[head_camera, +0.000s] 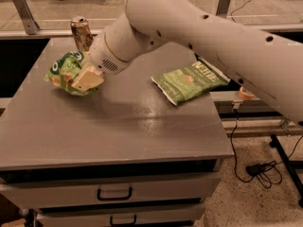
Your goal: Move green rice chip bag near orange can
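far left, my gripper pinched the crinkly bright green rice chip bag beside the orange-bronze metal can; lowering and release seemed next.

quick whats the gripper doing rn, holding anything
Gripper: closed on the green rice chip bag, just in front of the orange can.

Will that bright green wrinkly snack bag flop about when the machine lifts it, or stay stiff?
Likely floppy: the bright green wrinkly snack bag bunches and creases where the tool clamps it, beside the orange metal can. Probably light: a single pinch at one side seems to carry it. It is unlikely to roll, being soft and shapeless.
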`<action>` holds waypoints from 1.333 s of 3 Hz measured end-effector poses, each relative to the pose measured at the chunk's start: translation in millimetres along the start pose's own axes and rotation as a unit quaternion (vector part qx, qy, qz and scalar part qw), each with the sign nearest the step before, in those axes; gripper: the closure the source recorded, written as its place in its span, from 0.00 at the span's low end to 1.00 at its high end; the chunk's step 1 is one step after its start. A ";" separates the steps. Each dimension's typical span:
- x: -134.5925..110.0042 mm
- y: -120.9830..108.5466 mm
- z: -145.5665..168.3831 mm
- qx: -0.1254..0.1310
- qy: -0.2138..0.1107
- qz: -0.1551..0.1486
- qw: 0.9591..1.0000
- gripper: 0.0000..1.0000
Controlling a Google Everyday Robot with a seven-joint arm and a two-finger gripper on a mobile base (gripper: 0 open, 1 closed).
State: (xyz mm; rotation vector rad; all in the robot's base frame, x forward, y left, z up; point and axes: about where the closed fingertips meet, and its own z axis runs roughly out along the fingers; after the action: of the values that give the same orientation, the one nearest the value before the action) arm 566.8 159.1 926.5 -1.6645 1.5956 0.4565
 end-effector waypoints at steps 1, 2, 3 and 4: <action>-0.1 0.0 0.0 0.000 0.000 0.000 1.000 1.00; 14.0 -25.4 -14.8 0.034 0.014 -0.001 0.999 1.00; 34.5 -69.0 -26.6 0.074 0.024 -0.003 0.997 1.00; 51.0 -118.0 -20.2 0.101 0.023 -0.005 0.995 1.00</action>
State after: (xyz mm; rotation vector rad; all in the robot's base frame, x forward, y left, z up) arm 682.4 100.0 935.8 -1.5393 1.6092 0.2423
